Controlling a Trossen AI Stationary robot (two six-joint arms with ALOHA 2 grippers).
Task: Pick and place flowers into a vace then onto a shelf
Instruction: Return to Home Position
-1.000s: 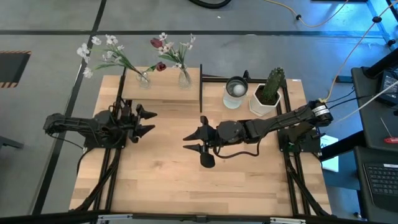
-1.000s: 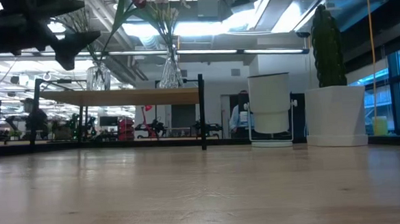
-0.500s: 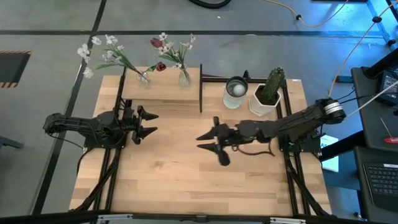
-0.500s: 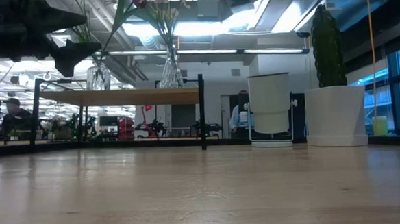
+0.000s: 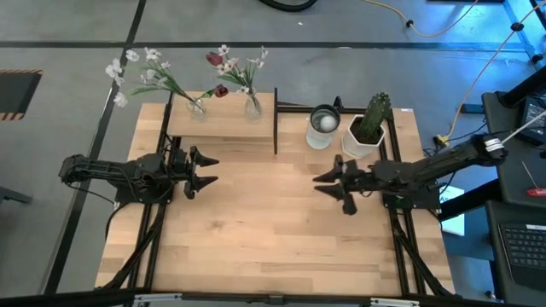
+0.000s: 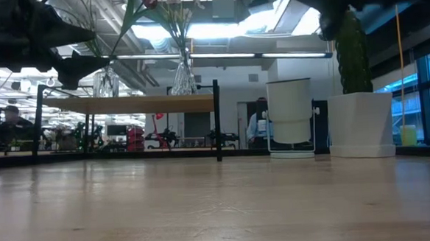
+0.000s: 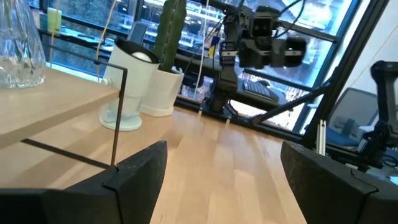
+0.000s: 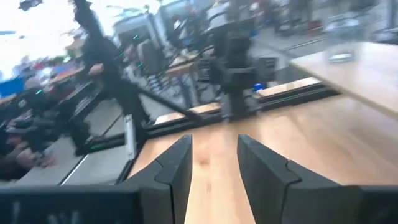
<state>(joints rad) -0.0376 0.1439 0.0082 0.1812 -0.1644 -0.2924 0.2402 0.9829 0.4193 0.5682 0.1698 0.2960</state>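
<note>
Two clear glass vases stand on the shelf, a raised light-wood board on black posts at the table's far left. Each holds flowers: white blossoms in the left one, white blossoms with dark red tulip heads in the right one. My left gripper hovers open just in front of the shelf's near edge. My right gripper is open above the table's right side, near the cactus pot. The left wrist view shows one vase on the shelf.
A white mug and a green cactus in a white pot stand at the far right, beside the shelf's black end post. Bare wooden tabletop lies between and in front of both arms. People show in the room behind.
My right gripper has drawn back from the table's middle toward its right edge, staying open and holding nothing. The vases and flowers have stayed put on the shelf.
</note>
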